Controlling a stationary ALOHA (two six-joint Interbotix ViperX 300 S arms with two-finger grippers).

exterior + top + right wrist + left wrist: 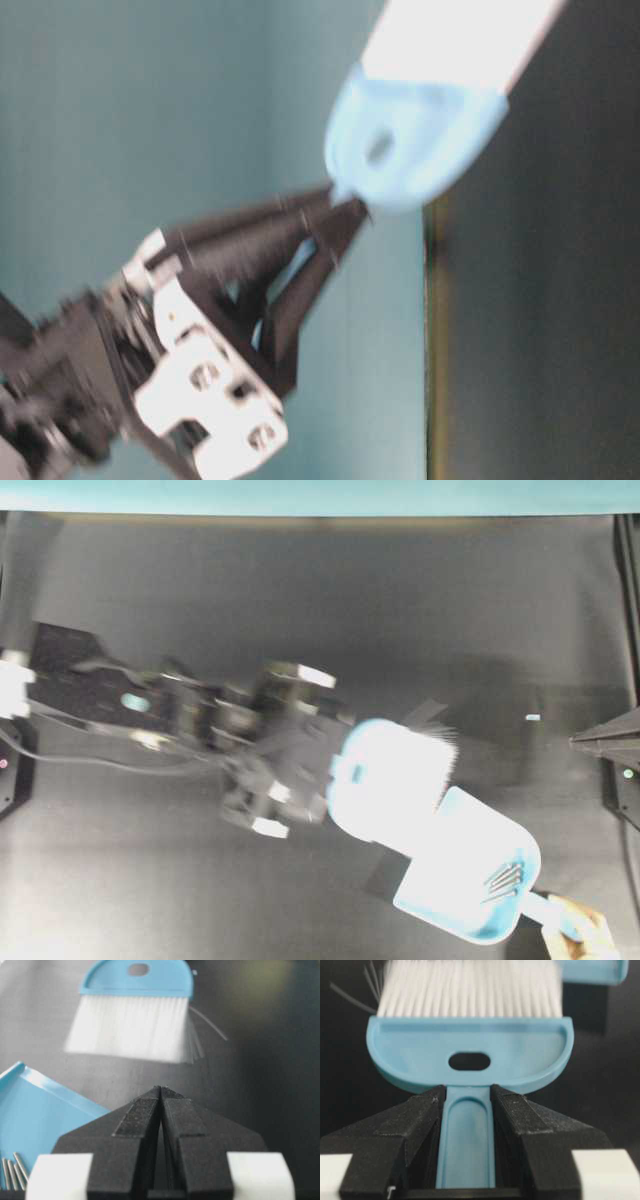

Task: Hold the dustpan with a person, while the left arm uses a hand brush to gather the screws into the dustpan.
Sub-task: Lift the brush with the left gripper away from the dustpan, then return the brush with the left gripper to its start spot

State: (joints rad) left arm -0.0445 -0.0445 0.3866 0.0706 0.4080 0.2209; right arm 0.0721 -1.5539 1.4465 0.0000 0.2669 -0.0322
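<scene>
Left pincer (467,1097) grips our light blue plastic hand brush (469,1055) above the light blue plastic dustpan (455,865); a bump could spill its dark screws (505,880).

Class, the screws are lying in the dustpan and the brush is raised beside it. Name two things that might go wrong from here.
1. The screws lie loose in the dustpan, which only a person's hand holds by the handle; a tilt may spill them.
2. The left gripper holds the brush only by its slim handle; a swing may knock the pan.
</scene>
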